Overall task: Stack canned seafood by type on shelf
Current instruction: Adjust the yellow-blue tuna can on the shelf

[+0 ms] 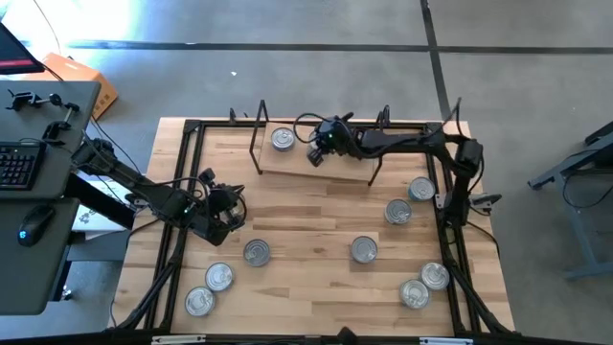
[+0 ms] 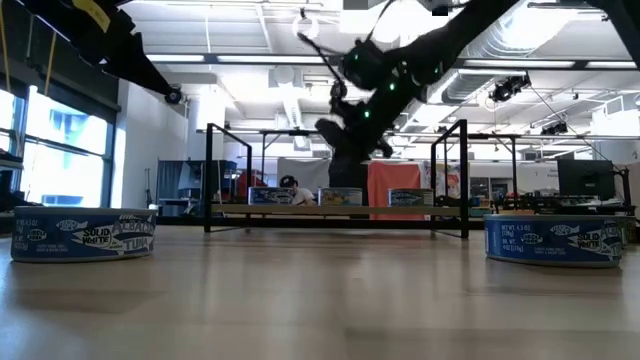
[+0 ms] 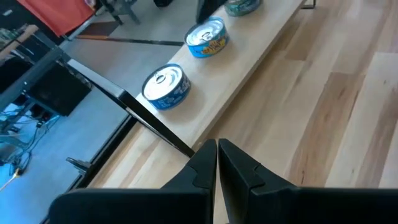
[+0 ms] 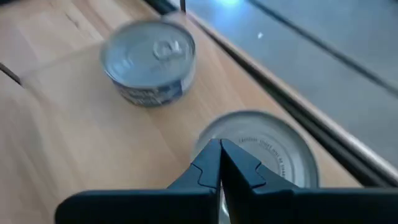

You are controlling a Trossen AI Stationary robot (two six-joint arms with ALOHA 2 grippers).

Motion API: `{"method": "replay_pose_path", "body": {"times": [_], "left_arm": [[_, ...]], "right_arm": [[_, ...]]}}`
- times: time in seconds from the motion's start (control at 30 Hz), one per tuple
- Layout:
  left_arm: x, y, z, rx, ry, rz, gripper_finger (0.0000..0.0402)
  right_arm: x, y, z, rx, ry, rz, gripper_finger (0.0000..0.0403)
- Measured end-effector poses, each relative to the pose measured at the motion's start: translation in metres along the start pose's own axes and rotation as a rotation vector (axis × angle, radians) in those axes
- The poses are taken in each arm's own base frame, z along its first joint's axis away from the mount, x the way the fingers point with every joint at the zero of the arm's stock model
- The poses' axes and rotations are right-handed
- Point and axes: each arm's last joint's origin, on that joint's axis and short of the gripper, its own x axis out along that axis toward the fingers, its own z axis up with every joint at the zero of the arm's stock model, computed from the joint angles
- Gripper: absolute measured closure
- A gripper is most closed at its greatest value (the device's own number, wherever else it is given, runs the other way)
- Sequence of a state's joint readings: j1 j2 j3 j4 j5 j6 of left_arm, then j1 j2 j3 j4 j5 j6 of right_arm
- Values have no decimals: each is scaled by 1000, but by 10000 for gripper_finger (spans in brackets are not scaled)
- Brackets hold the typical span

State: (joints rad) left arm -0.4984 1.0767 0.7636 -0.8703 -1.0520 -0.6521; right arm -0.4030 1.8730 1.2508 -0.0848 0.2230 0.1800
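The shelf (image 1: 347, 169), a light board with black wire uprights, stands at the table's far side. Three tins rest on it: one with a silver lid (image 4: 149, 57) at its left end (image 1: 283, 139), a middle one (image 4: 264, 152), and a third (image 2: 408, 197) further right. My right gripper (image 4: 219, 152) is shut, slanting down over the middle tin's lid (image 1: 315, 156). My left gripper (image 3: 217, 152) is shut and holds nothing. It hovers over the table's left part (image 1: 228, 218), pointing toward the shelf. Several more tins lie on the tabletop. My right gripper has its shut fingertips over the near edge of the middle tin's lid (image 4: 249, 149), coming slanting down from the right. The fingers hide the spot, so I cannot tell whether they touch it. The tin stands flat on the shelf board.
Loose tins sit on the table: three at the near left (image 1: 257, 252), (image 1: 219, 276), (image 1: 199, 301), one in the middle (image 1: 364, 249), and several at the right (image 1: 398, 211), (image 1: 421, 189), (image 1: 435, 276), (image 1: 414, 293). A black frame (image 1: 187, 172) borders the table.
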Motion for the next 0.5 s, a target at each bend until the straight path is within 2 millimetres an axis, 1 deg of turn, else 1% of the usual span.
{"method": "replay_pose_path", "body": {"times": [0.1, 0.2, 0.5], "left_arm": [[0, 0, 0, -1, -9, 11, 394], [0, 0, 1, -2, -10, 12, 394], [0, 0, 1, -22, -11, 11, 394]], "right_arm": [[10, -6, -5, 4, 25, -3, 401], [16, -6, -11, -4, 56, -9, 401], [15, 0, -12, -25, 73, 94, 401]]}}
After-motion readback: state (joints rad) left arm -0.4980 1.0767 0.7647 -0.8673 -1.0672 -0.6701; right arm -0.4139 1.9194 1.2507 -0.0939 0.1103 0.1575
